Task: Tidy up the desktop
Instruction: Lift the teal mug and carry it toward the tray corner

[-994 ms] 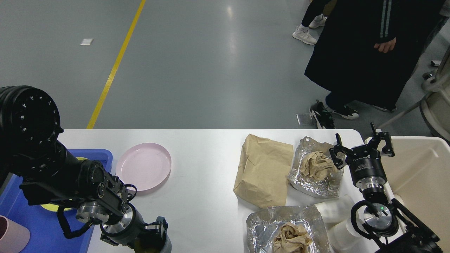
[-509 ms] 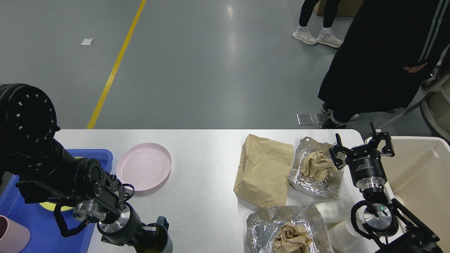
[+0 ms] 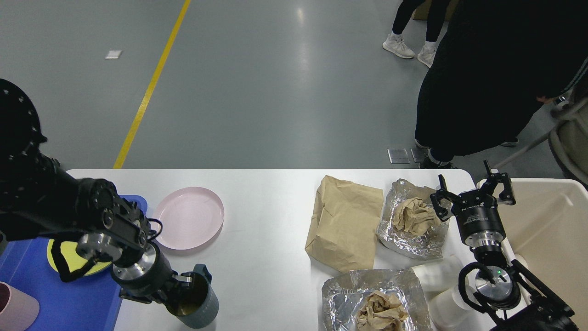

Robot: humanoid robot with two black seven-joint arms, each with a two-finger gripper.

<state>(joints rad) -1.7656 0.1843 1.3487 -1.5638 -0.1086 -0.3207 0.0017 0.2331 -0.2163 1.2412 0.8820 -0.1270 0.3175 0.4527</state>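
The white desktop (image 3: 266, 202) fills the lower half of the head view. My left gripper (image 3: 183, 288) is shut on the rim of a grey-blue mug (image 3: 197, 303) with a handle, held tilted near the front edge beside the blue tray (image 3: 78, 299). My right gripper (image 3: 473, 191) is open and empty at the right end of the desktop, next to a foil sheet holding crumpled brown paper (image 3: 413, 218). A pink plate (image 3: 188, 218) lies on the desktop at the left.
The blue tray holds a yellow plate (image 3: 62, 257) and a pink cup (image 3: 14, 312). A brown paper bag (image 3: 344, 223), a second foil sheet with paper (image 3: 376, 303) and white paper cups (image 3: 438, 285) lie at the right. A beige bin (image 3: 551, 230) stands beyond the right edge. A person (image 3: 482, 92) stands behind.
My left arm has closed its gripper on the mug and moved up slightly. The right arm has not moved. The person behind has shifted right.
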